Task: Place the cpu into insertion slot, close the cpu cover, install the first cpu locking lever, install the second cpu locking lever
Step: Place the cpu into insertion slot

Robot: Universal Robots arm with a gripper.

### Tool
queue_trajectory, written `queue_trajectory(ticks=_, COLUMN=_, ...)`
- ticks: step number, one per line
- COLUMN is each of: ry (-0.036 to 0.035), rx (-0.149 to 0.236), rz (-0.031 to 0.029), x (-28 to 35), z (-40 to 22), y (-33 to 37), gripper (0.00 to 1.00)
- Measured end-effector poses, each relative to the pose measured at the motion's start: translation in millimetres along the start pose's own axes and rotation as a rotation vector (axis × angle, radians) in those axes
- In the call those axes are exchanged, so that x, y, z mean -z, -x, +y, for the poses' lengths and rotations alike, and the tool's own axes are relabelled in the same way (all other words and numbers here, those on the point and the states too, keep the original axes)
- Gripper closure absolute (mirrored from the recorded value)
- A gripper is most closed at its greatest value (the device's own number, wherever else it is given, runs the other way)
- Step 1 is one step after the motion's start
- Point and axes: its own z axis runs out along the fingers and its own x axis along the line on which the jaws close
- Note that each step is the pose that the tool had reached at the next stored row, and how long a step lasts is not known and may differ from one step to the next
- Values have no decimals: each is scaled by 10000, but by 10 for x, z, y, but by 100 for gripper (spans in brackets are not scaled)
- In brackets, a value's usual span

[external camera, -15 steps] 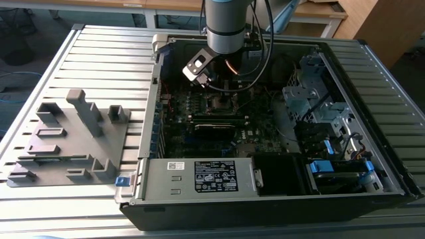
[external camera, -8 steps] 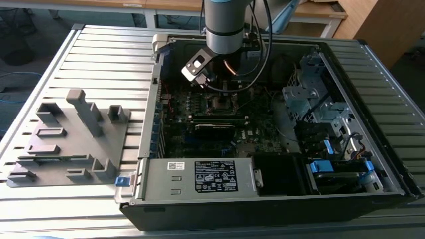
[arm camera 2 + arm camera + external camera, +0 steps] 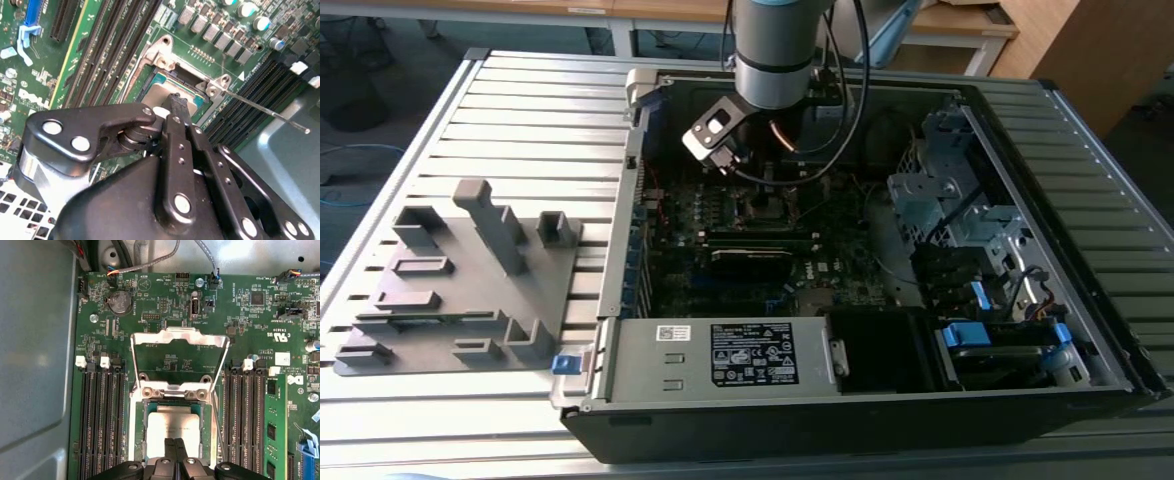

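Gripper (image 3: pixel 174 441) tips are pressed together with nothing between them, set at the middle of the cpu (image 3: pixel 165 422) — whether they touch its metal top or hover just above it I cannot tell; in the second wrist view the same closed tips (image 3: pixel 176 100) stand over it at a slant. The cpu lies flat inside the insertion slot (image 3: pixel 143 412), seemingly square with the frame; the cpu cover (image 3: pixel 177 336) stands tilted up on its hinge, open, just beyond the slot; a thin wire lever (image 3: pixel 265 112) sticks out free across the memory slots (image 3: pixel 260 85).

The risks, as I judge them: a sideways drag from the tips could shove the cpu askew in its seat, and a cover brought down on a crooked cpu would likely crush the contacts beneath; a hard push off centre might rock it on one edge; the free lever runs close by the gripper's linkage — a careless swing could snag it.
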Motion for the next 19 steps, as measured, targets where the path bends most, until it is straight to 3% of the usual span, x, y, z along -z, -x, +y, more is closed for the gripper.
queue_trajectory(ticks=5, ry=0, rx=1, rz=3, x=-5, z=48, y=1, gripper=89)
queue_trajectory(ticks=19, ry=1, rx=-6, rz=3, x=-51, z=75, y=1, gripper=89)
